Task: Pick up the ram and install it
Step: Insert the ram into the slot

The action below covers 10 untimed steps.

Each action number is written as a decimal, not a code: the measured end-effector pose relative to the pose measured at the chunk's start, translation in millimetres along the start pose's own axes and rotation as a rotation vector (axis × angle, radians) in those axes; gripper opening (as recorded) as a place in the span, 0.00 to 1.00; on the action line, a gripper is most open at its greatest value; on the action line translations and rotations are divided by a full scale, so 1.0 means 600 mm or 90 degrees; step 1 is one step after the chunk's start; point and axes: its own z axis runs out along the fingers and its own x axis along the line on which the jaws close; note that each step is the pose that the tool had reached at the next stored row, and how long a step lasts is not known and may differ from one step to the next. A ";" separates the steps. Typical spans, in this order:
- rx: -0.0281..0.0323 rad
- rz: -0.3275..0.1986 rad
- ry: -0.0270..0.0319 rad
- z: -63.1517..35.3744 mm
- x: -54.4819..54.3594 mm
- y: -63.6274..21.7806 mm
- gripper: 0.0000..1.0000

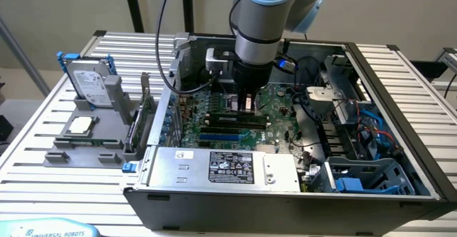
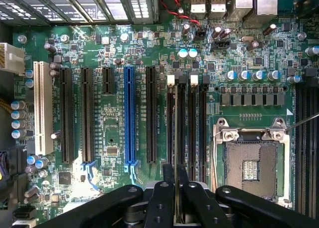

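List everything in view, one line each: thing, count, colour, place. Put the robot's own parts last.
Computer case: one, dark grey, open on the slatted table.
Motherboard: one, green, on the case floor.
Ram: one, seen edge-on, clamped in the tool above the black memory slots.
Blue slot: one, among the black expansion slots.
Processor socket: one, silver frame, empty, beside the memory slots.
Power supply: one, silver, at the case's near side.
Hard drive: one, silver in a blue frame, upright in the grey holder at the exterior view's left.
Processor chip: one, silver, on that holder.
Arm: one, silver and blue, reaching down into the case.
Tool: one, black, shut on the ram.
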 end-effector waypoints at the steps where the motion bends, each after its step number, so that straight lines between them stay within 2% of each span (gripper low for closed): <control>1: 0.0000 0.000 0.0000 0.000 0.000 0.000 0.13; 10: 0.0002 -0.005 0.0013 0.001 -0.001 0.000 0.13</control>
